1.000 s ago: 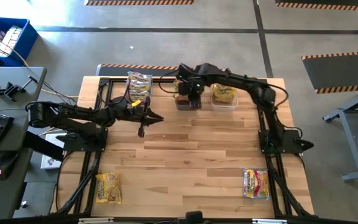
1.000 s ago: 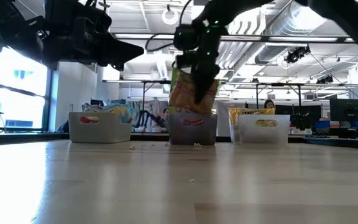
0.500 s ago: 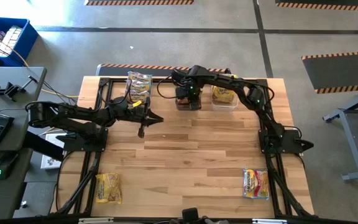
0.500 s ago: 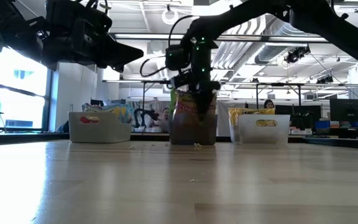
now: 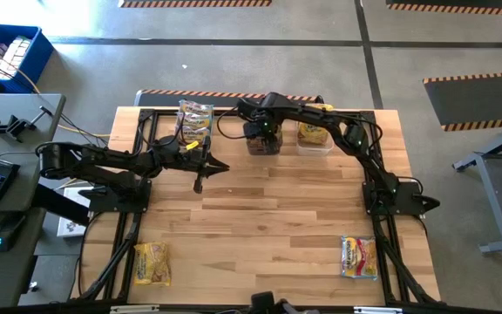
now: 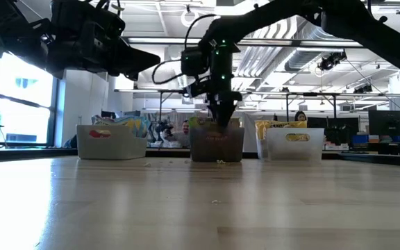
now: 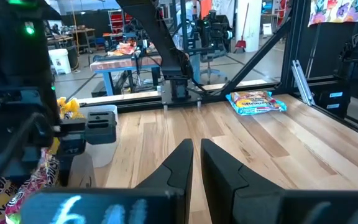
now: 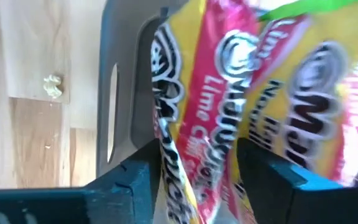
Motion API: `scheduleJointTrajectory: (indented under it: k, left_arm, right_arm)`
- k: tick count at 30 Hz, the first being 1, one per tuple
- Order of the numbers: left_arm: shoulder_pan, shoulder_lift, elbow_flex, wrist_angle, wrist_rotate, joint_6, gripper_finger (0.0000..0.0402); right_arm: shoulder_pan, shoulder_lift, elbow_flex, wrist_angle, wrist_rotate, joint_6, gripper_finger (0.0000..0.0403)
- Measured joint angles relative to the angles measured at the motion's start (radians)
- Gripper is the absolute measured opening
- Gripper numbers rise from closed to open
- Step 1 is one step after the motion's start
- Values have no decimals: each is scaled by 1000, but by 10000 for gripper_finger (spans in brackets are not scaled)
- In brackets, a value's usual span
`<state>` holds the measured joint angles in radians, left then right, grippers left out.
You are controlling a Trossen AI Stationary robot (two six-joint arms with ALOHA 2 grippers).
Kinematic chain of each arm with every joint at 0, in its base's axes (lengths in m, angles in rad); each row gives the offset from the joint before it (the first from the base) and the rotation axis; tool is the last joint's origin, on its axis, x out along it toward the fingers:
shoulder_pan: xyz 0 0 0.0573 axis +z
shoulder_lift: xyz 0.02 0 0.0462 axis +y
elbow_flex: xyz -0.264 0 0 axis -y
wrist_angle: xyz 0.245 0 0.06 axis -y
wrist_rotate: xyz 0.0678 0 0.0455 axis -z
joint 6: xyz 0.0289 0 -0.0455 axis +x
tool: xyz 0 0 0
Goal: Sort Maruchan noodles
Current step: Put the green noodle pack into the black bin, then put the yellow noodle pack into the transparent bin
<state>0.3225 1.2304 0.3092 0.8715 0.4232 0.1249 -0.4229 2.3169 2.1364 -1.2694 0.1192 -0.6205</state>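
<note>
My right gripper (image 5: 262,131) reaches down into the middle dark tub (image 5: 263,146) at the table's far edge, part open around a yellow and red Maruchan packet (image 8: 197,112). In the low view its fingers (image 6: 221,117) dip past the tub's rim (image 6: 216,128). More packets stand in the left tub (image 5: 194,118) and the right clear tub (image 5: 315,137). Two packets lie flat near the table's near corners, one left (image 5: 151,262) and one right (image 5: 358,256). My left gripper (image 5: 223,166) hovers shut and empty above the table, left of the middle tub. My right gripper has let go of the yellow and red packet between its two fingers, which come from above and point down. The packet's crinkled side (image 8: 173,165) runs up between the fingers (image 8: 135,180). The packet stands on edge inside the dark tub; what its lower end rests on is hidden.
The three tubs stand in a row along the far edge. Black frame rails run along the table's left and right sides. Bare wood lies across the middle of the table (image 5: 268,209). A small crumb (image 8: 53,86) lies beside the dark tub.
My right gripper has come down and a little toward the table's left. The packet hung above the middle tub a second ago and is now lowered inside it, only its top showing over the rim in the low view. My left arm has kept still.
</note>
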Motion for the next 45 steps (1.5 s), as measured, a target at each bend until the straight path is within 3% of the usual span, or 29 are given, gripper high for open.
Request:
scheduleJointTrajectory:
  k: [6, 10, 16, 27, 32, 35, 38, 45]
  left_arm:
    - [0, 0, 0, -5, 0, 1, 26]
    - [0, 0, 0, -5, 0, 2, 26]
    - [0, 0, 0, -6, 0, 0, 26]
    - [0, 0, 0, -22, -53, -1, 26]
    - [0, 0, 0, -45, -52, 1, 26]
    - [0, 0, 0, -61, -52, 13, 26]
    - [0, 0, 0, -76, -52, 16, 26]
    - [-11, 0, 13, -171, -44, 7, 26]
  right_arm:
    - [5, -1, 119, -81, -21, 26, 190]
    - [-7, -2, 146, -76, -74, 77, 161]
    - [-23, -5, 83, -18, -71, 82, 112]
    - [-22, -1, 221, -60, -56, 104, 100]
    - [-12, -128, 144, -82, -92, 119, 90]
    - [-16, -212, 46, 10, -214, 126, 63]
    - [-12, -304, -143, 208, -298, 127, 21]
    - [51, -522, -780, 942, -334, 252, 9]
